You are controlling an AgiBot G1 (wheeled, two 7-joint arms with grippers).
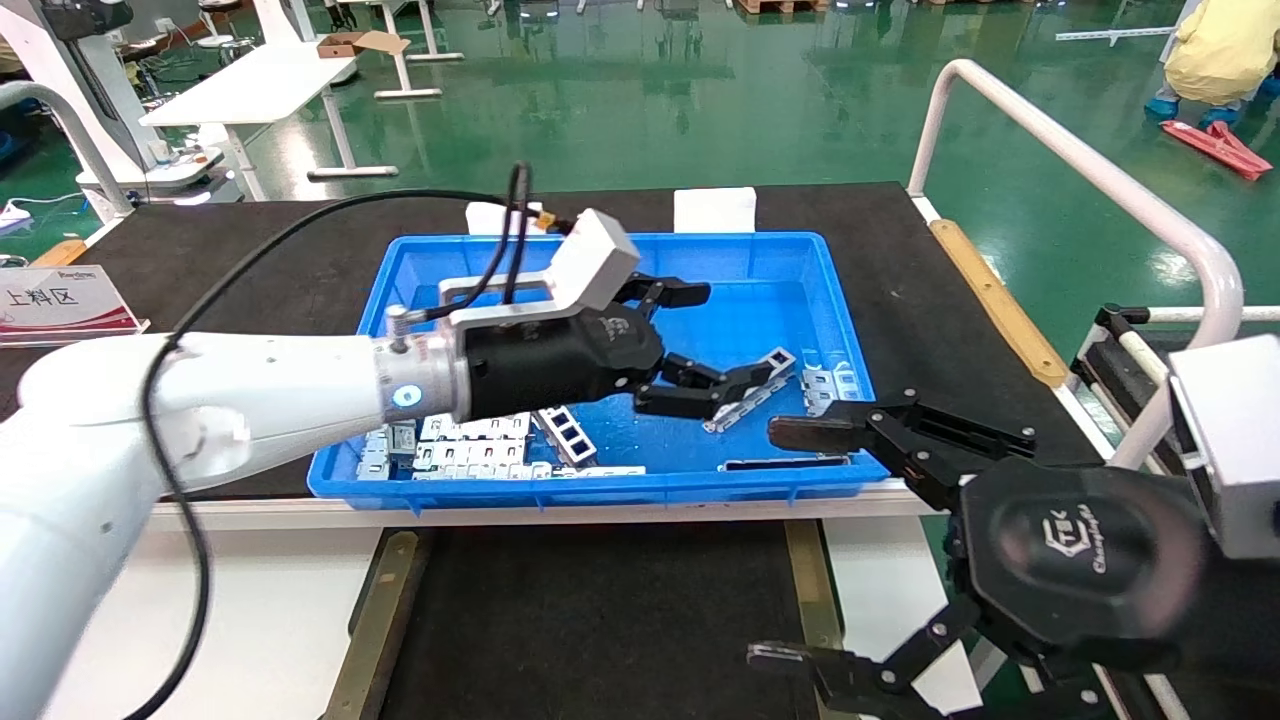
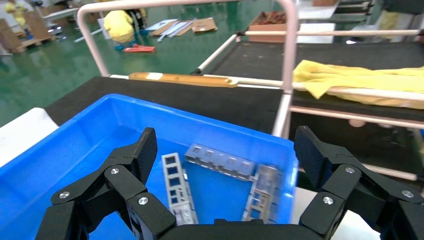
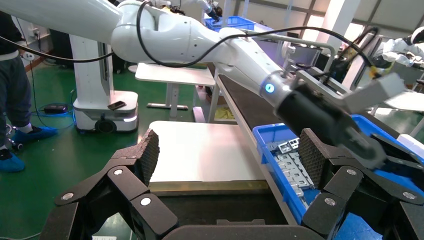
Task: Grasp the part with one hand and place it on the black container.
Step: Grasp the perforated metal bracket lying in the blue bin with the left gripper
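The left gripper (image 1: 705, 345) hangs inside the blue bin (image 1: 440, 255), fingers apart and empty. The part (image 2: 176, 187) lies flat on the bin floor just ahead of them, its long axis running away from the wrist. The right gripper (image 1: 790, 545) waits nearby, above the tray (image 1: 600, 620), fingers spread wide; the left is nearer.

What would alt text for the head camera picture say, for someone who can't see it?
The left gripper reaches open-fingered into a blue bin of metal pieces, just above a ladder-like part. The right gripper waits open beside the bin.
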